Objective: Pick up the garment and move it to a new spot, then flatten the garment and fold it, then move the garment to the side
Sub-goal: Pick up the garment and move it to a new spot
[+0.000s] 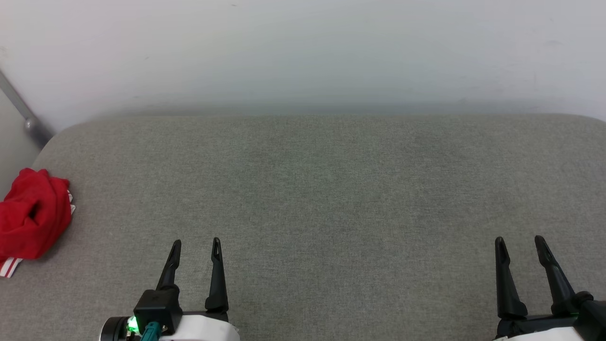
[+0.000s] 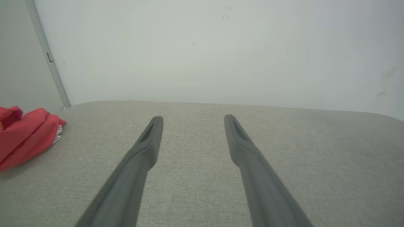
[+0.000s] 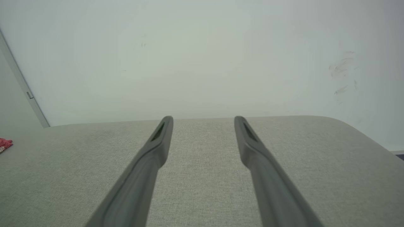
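The garment [image 1: 33, 213] lies as a crumpled red heap at the far 9 o'clock edge of the grey fabric-covered counter [image 1: 322, 199], with a strip of red-and-white striped trim [image 1: 9, 267] poking out at its near end. It lies directly on the fabric, not in a bin or basket, partly cut off by the edge of the head view. In the left wrist view it sits at 9 o'clock [image 2: 25, 138], well apart from the fingers; in the right wrist view just a red scrap [image 3: 4, 144] peeks in at 9 o'clock.

The left claw [image 1: 196, 243] hovers at 7 o'clock in the head view and the right claw [image 1: 519, 240] at 5 o'clock. Each has its 2 fingers spread wide and holds nothing, as both wrist views confirm [image 2: 193, 118] [image 3: 203, 119].

The step in hand looks like the first pick-up, not yet begun. The left claw is the nearer one, so it should probably swing toward 9 o'clock, come down over the highest fold of the heap and pinch a thick bunch of cloth rather than the thin trim, which could slip out. The heap lies at the counter's edge, so lifting it up before carrying it toward the bare middle at 12 o'clock should avoid dragging it off. The right claw can probably wait there and take a second corner for flattening.
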Robot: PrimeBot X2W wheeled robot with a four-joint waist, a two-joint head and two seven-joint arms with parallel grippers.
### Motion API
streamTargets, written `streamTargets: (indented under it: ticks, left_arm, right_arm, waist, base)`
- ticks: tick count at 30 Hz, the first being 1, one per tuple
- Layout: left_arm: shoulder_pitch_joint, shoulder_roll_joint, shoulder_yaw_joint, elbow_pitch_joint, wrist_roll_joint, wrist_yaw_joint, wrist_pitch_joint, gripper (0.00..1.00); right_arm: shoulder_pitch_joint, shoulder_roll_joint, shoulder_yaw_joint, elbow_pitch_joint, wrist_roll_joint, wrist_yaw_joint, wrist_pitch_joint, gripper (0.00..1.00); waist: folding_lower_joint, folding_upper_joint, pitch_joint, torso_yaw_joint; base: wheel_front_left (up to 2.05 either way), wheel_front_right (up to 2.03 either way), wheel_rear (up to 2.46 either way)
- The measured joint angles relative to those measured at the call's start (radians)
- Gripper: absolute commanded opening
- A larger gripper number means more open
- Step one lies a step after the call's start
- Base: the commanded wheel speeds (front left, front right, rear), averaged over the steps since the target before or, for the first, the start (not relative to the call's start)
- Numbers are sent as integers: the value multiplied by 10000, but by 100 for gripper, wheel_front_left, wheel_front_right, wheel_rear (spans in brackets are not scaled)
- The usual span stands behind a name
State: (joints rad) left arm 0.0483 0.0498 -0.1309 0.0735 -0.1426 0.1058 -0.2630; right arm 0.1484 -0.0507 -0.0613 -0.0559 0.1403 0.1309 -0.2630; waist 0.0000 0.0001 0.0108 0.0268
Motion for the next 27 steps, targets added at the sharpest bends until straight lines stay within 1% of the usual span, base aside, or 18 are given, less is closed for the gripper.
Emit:
streamTargets:
  ticks: [8, 14, 20, 27]
  left_arm:
    - [0, 0, -2, 31, 2, 8, 0, 100]
    - [-3, 0, 46, 104, 73, 100, 0, 100]
    - [-24, 0, 75, 127, 23, 140, 0, 100]
    - [-98, 2, 111, 117, -77, 274, 0, 100]
  right_arm:
    - [3, 0, -12, 6, -2, 0, -2, 100]
    - [17, -2, -4, -15, -27, 0, -2, 100]
    - [71, -2, 40, -19, -67, 0, -2, 100]
    - [169, -2, 90, -65, -96, 0, -2, 100]
  waist:
    - [0, 0, 3, 79]
    - [0, 0, 7, 329]
    - [0, 0, 31, 816]
    - [0, 0, 105, 1678]
  base:
    - [0, 0, 0]
    - [0, 0, 0]
    - [0, 0, 0]
    - [0, 0, 0]
